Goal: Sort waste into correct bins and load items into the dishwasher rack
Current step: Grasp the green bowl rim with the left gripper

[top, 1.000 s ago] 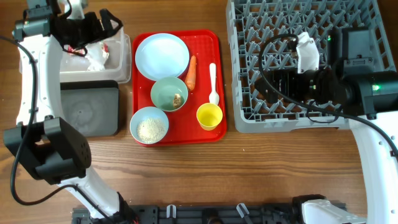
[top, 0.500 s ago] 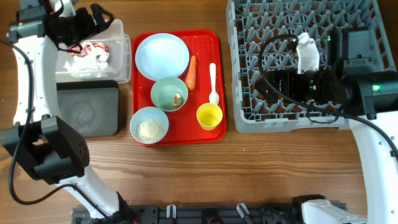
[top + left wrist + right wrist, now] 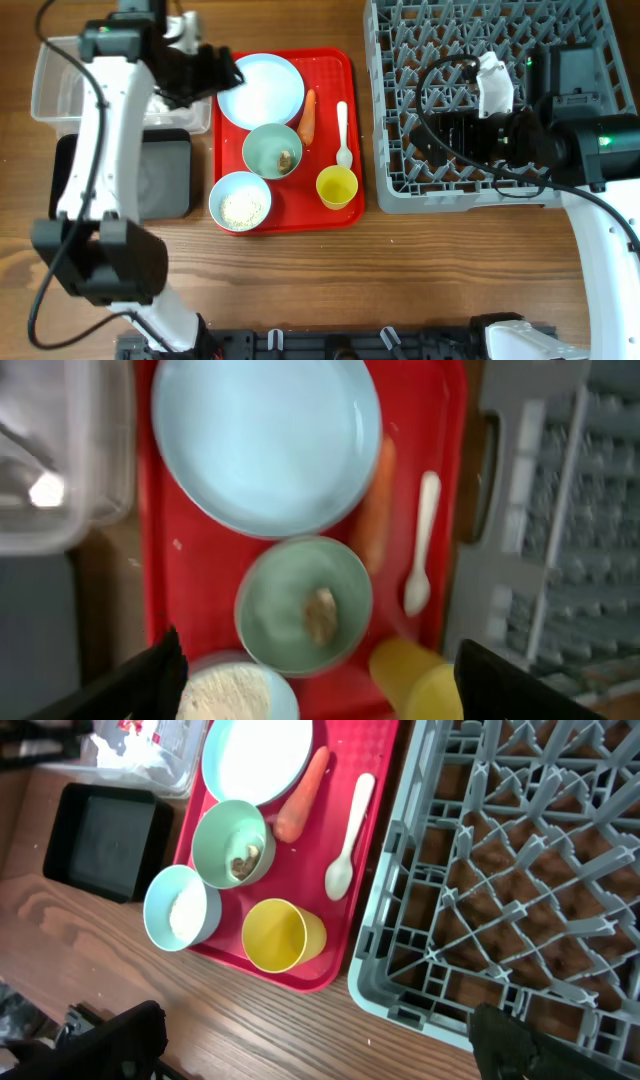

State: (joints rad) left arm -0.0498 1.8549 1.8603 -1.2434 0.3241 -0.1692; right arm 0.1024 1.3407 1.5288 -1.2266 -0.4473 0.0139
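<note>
- Overhead view: the left gripper was over the clear tub a moment ago. Now it has swung across to the red tray and hangs by the left edge of the plate.
- The left wrist view shows its two fingers spread wide with nothing between them.
- So the wrapper and the tissue look done. They lie in the clear tub, as the right wrist view shows. I think the arm is going for the next thing.
- Everything else is on the tray as before: the carrot, the spoon, the yellow cup, the mint-green bowl with the brown lump, and the light-blue bowl with rice.
- The right gripper has not moved. It sits over the rack, fingers wide apart and holding nothing. The rack has no dishes in it yet.
- From above, the left arm hides part of the clear tub and part of the black tub, so the trash cannot be seen there.
- The left wrist view is blurry, and it cuts off the cup and the rice bowl.
- I cannot tell which thing the left gripper will pick.
</note>
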